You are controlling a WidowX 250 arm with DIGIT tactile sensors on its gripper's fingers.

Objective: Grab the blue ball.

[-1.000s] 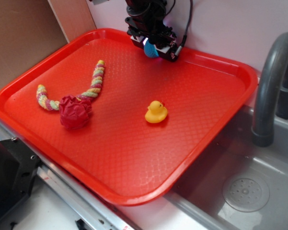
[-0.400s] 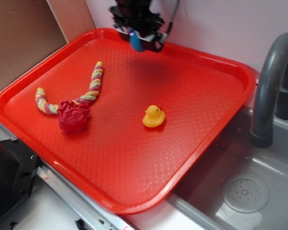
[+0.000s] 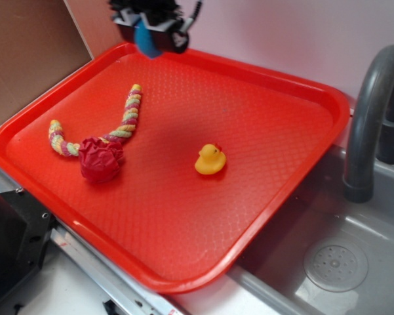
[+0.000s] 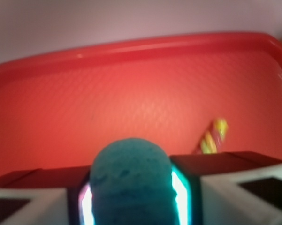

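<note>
Wrist view, soft focus. Blue ball [image 4: 130,180] at bottom centre, clamped between jaws of gripper [image 4: 131,197], one finger touching each side; bright glowing strip where each finger meets ball. Knitted texture faint, hard to confirm in blur. Red tray [image 4: 108,93] fills middle of frame, textured floor, raised rim arcing across upper part. Pale wall [image 4: 131,18] above rim. Right of centre: tip of yellow-green and pink striped rope [image 4: 213,136] lying on tray, lower end hidden behind right finger.
</note>
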